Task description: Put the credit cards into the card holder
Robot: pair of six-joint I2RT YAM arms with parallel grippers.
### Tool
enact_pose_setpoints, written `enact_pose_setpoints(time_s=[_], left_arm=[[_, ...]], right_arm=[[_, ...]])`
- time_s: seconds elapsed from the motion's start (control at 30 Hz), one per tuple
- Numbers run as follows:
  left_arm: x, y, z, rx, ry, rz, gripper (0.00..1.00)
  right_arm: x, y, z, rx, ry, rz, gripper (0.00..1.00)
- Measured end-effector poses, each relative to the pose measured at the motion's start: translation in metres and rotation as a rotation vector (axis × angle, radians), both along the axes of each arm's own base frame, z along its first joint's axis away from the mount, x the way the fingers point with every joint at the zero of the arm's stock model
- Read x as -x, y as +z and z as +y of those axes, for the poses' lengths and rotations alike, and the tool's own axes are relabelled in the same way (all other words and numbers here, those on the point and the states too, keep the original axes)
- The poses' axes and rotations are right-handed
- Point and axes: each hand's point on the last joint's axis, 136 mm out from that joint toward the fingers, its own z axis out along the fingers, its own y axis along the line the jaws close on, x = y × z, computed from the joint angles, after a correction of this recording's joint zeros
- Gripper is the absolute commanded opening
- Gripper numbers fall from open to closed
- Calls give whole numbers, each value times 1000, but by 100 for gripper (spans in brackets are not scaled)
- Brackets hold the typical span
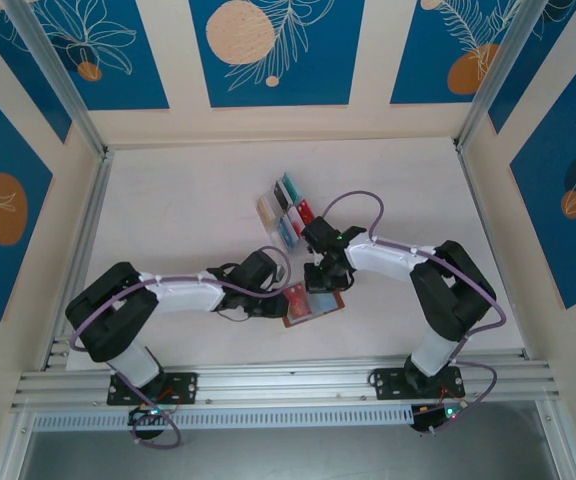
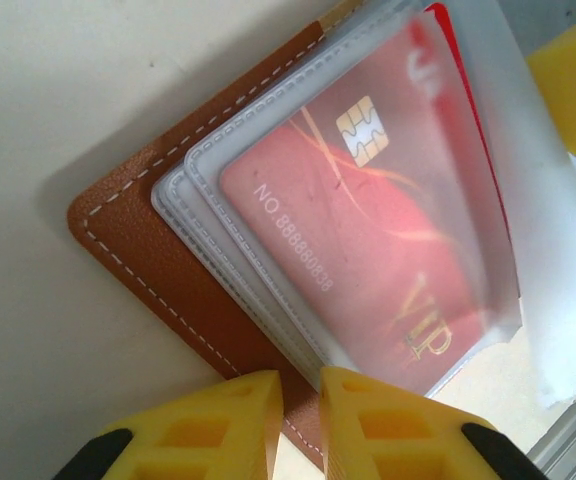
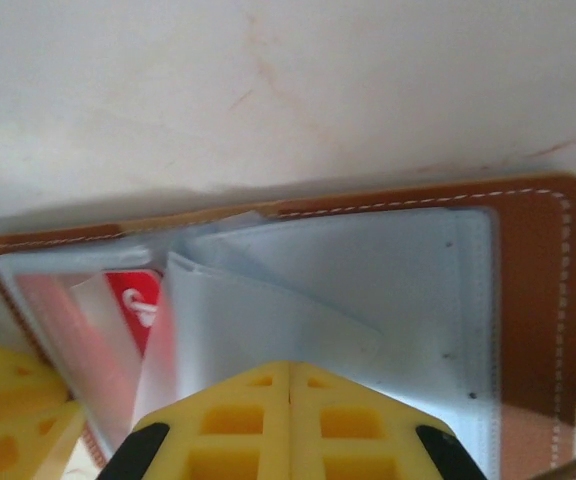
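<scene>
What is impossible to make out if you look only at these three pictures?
- Top view: the other cards are too small to count or read.
- Left wrist view: cloudy plastic blurs the logo at the top of the red card.
- Right wrist view: the right gripper hides the near edge of the card holder, and whether it pinches a clear pocket.

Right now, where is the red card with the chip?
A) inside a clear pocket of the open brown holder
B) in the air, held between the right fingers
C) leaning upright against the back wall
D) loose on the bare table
A: the left wrist view shows the red card lying behind a frosted clear pocket of the opened brown card holder.
</scene>
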Motion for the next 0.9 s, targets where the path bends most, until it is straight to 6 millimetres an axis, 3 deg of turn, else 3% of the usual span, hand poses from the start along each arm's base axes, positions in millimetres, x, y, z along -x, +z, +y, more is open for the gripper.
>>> enact_pose_setpoints(time_s=[0.33,0.6,0.9], left_arm=[[0,0,-1,4,0,-2,19],[-2,-1,-5,21,-6,-4,19],[-2,-1,-8,35,-11,-3,19]], right_arm=[[18,6,19,-141,-15,110,35],[40,2,10,-164,-67,174,49],[56,-1,-1,-148,-107,216,55]])
